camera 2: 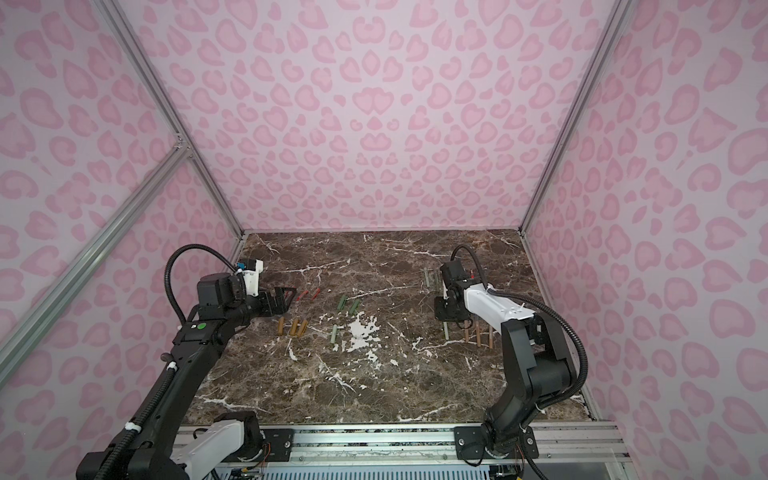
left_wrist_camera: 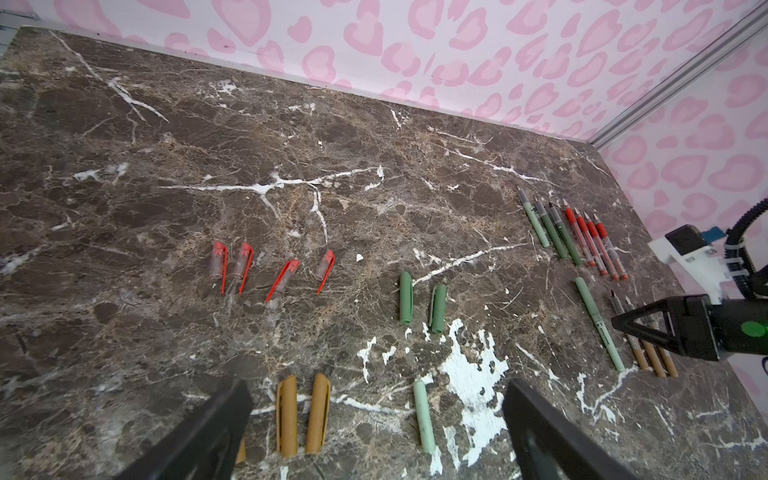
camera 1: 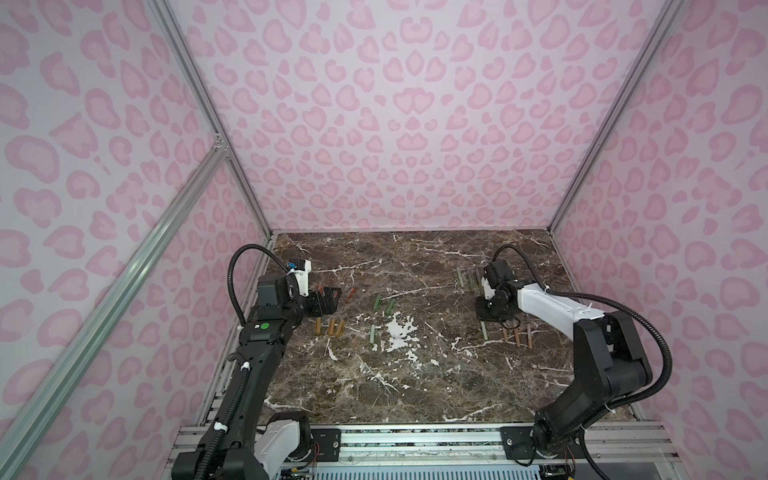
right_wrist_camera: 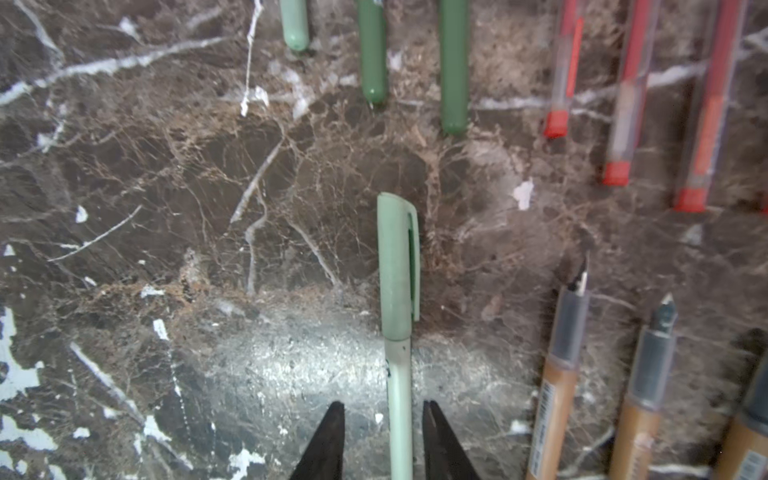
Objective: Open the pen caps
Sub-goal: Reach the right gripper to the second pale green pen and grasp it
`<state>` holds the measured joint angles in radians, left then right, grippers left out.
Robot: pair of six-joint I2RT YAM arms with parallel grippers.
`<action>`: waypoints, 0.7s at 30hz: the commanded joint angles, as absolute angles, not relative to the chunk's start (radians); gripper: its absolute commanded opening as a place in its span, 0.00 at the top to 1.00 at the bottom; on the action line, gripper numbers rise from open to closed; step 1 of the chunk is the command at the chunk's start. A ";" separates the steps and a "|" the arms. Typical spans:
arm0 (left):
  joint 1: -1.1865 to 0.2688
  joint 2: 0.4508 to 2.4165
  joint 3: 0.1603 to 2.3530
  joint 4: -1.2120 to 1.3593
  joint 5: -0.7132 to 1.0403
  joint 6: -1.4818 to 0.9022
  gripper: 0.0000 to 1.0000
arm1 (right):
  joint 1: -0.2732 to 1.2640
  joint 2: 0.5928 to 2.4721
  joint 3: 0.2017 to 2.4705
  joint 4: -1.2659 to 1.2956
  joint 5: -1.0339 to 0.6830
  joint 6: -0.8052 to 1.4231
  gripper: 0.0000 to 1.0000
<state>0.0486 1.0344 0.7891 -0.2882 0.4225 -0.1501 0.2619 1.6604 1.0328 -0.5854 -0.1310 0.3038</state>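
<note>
Beyond the right fingers (right_wrist_camera: 328,449) lies a pale-green cap (right_wrist_camera: 397,266).

We see a brown, white-veined marble tabletop (camera 1: 415,257), red caps (left_wrist_camera: 284,277) toward ten o'clock, tan caps (camera 1: 332,327) at nine, dark green caps (left_wrist_camera: 406,297), and pink leopard-print walls (camera 1: 395,124).
</note>
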 commanded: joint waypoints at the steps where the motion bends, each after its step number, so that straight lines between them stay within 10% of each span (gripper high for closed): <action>1: 0.055 1.033 0.799 -0.274 0.441 -0.157 0.02 | 0.266 1.675 1.017 -0.544 -0.126 0.319 0.67; 21: 0.059 1.025 0.779 -0.253 0.452 -0.150 0.02 | 0.321 1.719 0.984 -0.510 -0.098 0.323 0.95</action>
